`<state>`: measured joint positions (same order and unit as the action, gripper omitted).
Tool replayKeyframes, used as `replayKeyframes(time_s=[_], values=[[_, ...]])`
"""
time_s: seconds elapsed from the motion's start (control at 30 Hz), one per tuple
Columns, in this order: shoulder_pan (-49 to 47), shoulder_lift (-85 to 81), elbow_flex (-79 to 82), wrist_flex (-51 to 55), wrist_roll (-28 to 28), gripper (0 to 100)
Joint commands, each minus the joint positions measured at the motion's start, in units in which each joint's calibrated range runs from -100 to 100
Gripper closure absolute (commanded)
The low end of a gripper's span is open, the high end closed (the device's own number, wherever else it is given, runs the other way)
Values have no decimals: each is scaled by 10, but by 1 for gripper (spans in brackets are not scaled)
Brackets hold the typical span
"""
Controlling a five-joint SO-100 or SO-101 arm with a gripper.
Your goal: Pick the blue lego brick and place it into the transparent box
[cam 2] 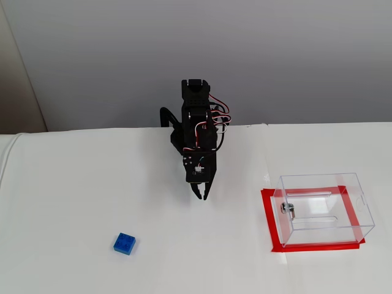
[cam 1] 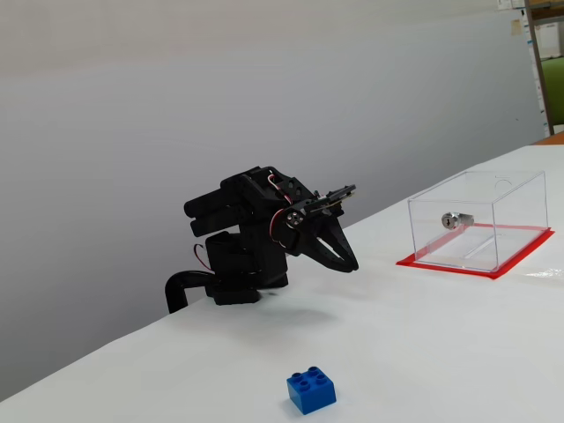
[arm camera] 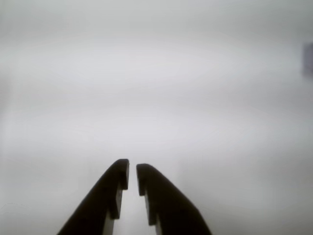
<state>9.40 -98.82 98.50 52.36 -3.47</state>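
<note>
Claw (arm camera: 132, 177) nearly closed, empty — blue lego brick (cam 2: 125, 244) and transparent box (cam 2: 324, 211) well apart.

Blue lego brick (cam 1: 310, 389): glossy smooth plastic. Transparent box (cam 1: 480, 220): clear shiny plastic; lock (cam 1: 455, 219) bright metal; red base sheet (cam 2: 274, 223) matt. Table (cam 2: 73, 196): matt white. Gripper (cam 1: 351, 266): matt black plastic.

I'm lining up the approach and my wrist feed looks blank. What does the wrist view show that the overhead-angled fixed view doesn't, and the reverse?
Only the wrist view shows the claw close up: fingertips nearly together with a thin gap, nothing between them, bare white table ahead. Only the fixed view from above shows the whole blue lego brick at lower left and the transparent box on its red sheet at right. Both share the claw and the white table.
</note>
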Motion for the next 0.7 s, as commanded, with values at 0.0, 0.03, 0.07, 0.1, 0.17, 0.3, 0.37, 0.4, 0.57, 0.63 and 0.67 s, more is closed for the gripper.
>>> replayKeyframes(time_s=[0.0, 0.03, 0.07, 0.1, 0.17, 0.3, 0.37, 0.4, 0.57, 0.63, 0.67], values=[[6, -9, 8, -11, -2, 98], [7, -9, 8, -11, -2, 98], [7, -9, 8, -11, -2, 98], [7, -9, 8, -11, -2, 98], [7, -9, 8, -11, -2, 98], [7, -9, 8, -11, -2, 98], [7, -9, 8, -11, -2, 98], [6, -9, 8, -11, -2, 98], [2, -5, 6, -11, 1, 98], [0, -4, 3, -11, -2, 98], [-3, -3, -3, -10, -2, 98]])
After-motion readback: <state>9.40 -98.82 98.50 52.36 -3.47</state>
